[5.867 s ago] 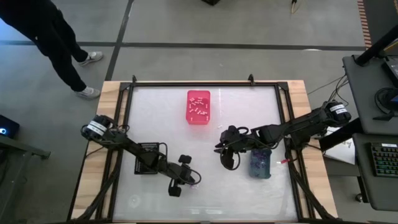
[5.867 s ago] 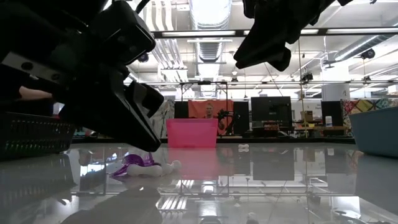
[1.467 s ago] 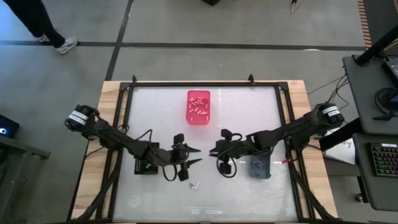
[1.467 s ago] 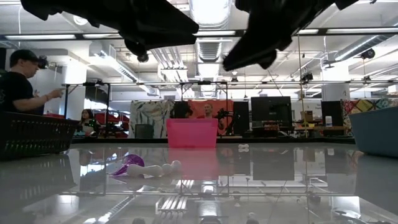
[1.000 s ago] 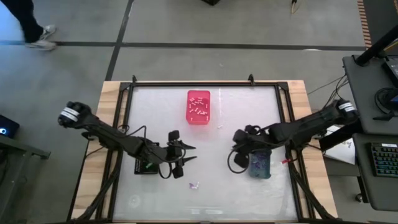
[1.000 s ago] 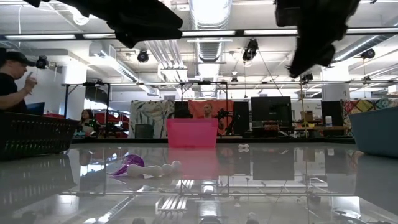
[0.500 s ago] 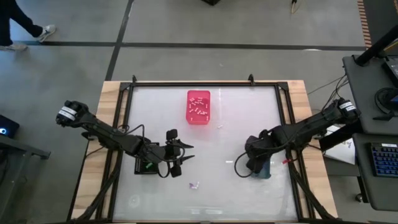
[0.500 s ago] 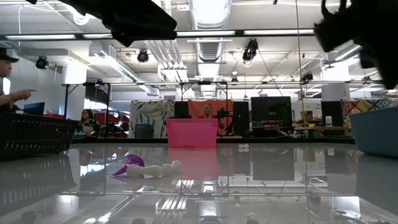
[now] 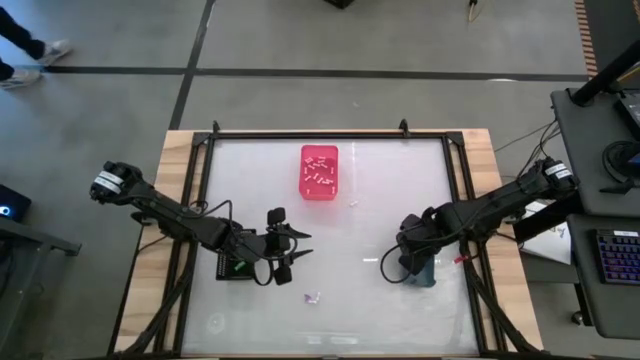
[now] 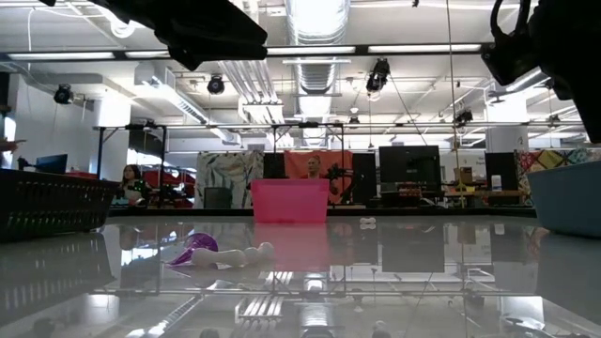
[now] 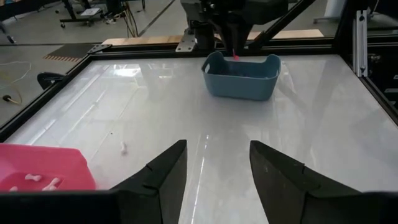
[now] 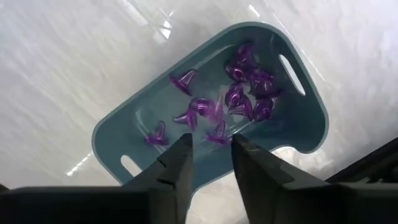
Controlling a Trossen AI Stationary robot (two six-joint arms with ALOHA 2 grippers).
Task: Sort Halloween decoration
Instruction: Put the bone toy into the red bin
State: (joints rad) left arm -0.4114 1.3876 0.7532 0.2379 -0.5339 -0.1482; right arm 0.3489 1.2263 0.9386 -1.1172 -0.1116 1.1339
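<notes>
Right wrist view: right claw (image 12: 209, 158) above grey-blue bin (image 12: 298, 134) of purple pieces (image 12: 239, 93), fingers parted, empty

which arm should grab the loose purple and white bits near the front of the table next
Left. Its open claw is raised near the loose purple and white pieces on the table. The right claw is over the blue bin of purple pieces, farther from them.

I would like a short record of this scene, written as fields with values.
left gripper: open, empty, above the table beside the black bin
right gripper: open, over the grey-blue bin
grey-blue bin contents: purple pieces
pink bin: holds small white pieces
loose on table: purple piece and white piece
</notes>
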